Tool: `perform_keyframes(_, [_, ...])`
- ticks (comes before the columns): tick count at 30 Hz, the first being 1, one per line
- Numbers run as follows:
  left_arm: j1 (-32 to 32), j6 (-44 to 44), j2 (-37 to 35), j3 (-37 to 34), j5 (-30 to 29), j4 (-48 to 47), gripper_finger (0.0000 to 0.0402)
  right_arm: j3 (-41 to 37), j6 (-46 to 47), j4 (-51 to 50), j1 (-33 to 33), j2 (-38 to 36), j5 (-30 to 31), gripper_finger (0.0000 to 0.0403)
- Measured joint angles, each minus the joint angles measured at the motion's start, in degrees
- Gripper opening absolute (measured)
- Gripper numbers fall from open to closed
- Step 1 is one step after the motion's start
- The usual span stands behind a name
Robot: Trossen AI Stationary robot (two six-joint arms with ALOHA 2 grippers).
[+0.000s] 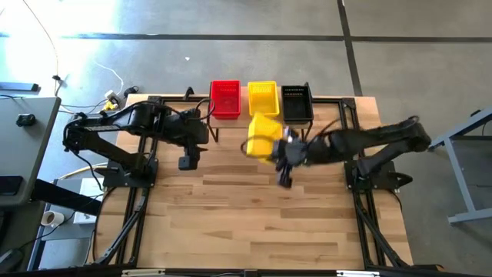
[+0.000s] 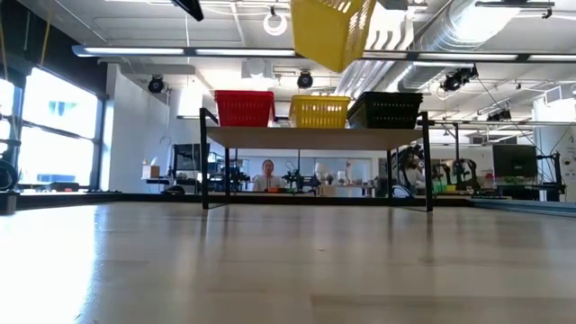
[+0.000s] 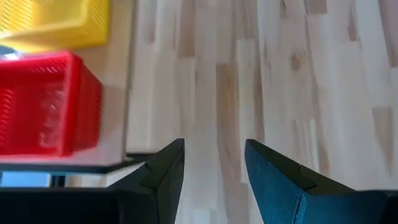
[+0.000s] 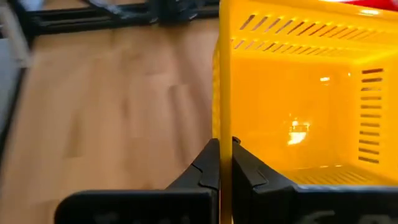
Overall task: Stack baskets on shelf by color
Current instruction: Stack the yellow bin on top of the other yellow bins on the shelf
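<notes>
A red basket (image 1: pixel 225 98), a yellow basket (image 1: pixel 262 95) and a black basket (image 1: pixel 297 103) stand side by side on the shelf (image 2: pixel 315 137) at the table's far edge. My right gripper (image 1: pixel 284 148) is shut on another yellow basket (image 1: pixel 264 136), held in the air just in front of the shelf. In the low view this held basket (image 2: pixel 331 31) hangs tilted, high above the shelf's yellow basket (image 2: pixel 318 111). My left gripper (image 3: pixel 214 168) is open and holds nothing. It hovers over the table near the shelf's left end, beside the red basket (image 3: pixel 43 102). My right gripper pinches one side wall (image 4: pixel 224 118) of the yellow basket at its rim. One finger (image 4: pixel 255 177) is inside the basket and the other finger (image 4: pixel 202 171) is outside. The basket is lifted clear of the table and sits tilted in the hold.
Bare wooden tabletop (image 1: pixel 269 223) stretches from the shelf to the near edge. Black frame rails (image 1: pixel 138 208) run along the table's left and right sides. A grey side table (image 1: pixel 23 131) stands to the left, off the table.
</notes>
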Motion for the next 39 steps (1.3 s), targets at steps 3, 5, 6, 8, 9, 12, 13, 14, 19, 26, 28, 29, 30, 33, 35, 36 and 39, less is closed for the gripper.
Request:
perform_keyframes(3, [1.79, 2.51, 0.0, 0.0, 0.0, 2.63, 0.016, 0.0, -6.7, -0.2, -4.27, -2.35, 0.93, 0.0])
perform_keyframes(5, [3.16, 4.06, 0.0, 0.0, -0.07, 4.57, 0.016, 0.0, -11.08, -0.26, -7.4, -3.5, 1.04, 0.0])
perform_keyframes(6, [4.05, 4.66, 0.0, 0.0, -0.07, 5.47, 0.016, 0.0, -13.33, -0.26, -8.82, -3.97, 1.05, 0.0])
perform_keyframes(8, [5.64, 5.46, 0.0, 0.0, -0.12, 7.35, 0.016, 0.0, -17.85, -0.12, -11.86, -4.53, 1.23, 0.0])
perform_keyframes(9, [6.51, 5.52, 0.0, 0.0, -0.14, 8.14, 0.016, 0.0, -20.29, 0.07, -13.33, -4.62, 1.25, 0.0])
perform_keyframes(12, [8.98, 5.52, 0.0, 0.0, -0.13, 10.14, 0.016, 0.0, -28.03, 1.12, -17.44, -4.6, 1.37, 0.0])
perform_keyframes(13, [9.72, 5.6, 0.0, 0.0, -0.15, 10.44, 0.016, 0.0, -30.72, 1.83, -18.71, -4.58, 1.35, 0.0])
perform_keyframes(14, [10.48, 5.87, 0.0, 0.0, -0.15, 10.54, 0.016, 0.0, -33.23, 2.46, -20.01, -4.54, 1.27, 0.0])
perform_keyframes(19, [14.07, 6.54, 0.0, 0.0, -0.15, 10.54, 0.016, 0.0, -41.9, 5.82, -26.1, -4.44, 0.76, 0.0])
perform_keyframes(26, [17.46, 6.51, 0.0, 0.0, -0.15, 10.56, 0.016, 0.0, -50.6, 8.88, -33.31, -3.34, -1.86, 0.0])
perform_keyframes(28, [18.19, 6.5, 0.0, 0.0, -0.13, 10.58, 0.016, 0.34, -51.55, 10.47, -34.65, -2.47, -2.89, 0.0])
perform_keyframes(29, [18.48, 6.52, 0.0, 0.0, -0.14, 10.58, 0.016, 1.06, -51.63, 10.21, -35.29, -1.76, -3.39, 0.0])
perform_keyframes(30, [18.74, 6.52, 0.0, 0.0, -0.14, 10.61, 0.016, 2.09, -51.52, 9.65, -35.79, -0.94, -4.02, 0.0])
perform_keyframes(33, [19.64, 6.52, 0.0, 0.0, -0.12, 10.61, 0.016, 6.5, -51.26, 6.3, -36.55, 1.82, -5.78, 0.0])
perform_keyframes(35, [20.19, 6.5, 0.0, 0.0, -0.11, 10.6, 0.016, 9.91, -50.98, 3.09, -36.68, 3.82, -6.62, 0.0])
perform_keyframes(36, [20.51, 6.5, 0.0, 0.0, -0.09, 10.6, 0.016, 11.61, -50.29, 1.28, -36.7, 4.9, -7.11, 0.0])
perform_keyframes(39, [21.16, 6.48, 0.0, 0.0, -0.1, 10.61, 0.016, 16.71, -48.34, -4.58, -36.7, 8.22, -8.57, 0.0])
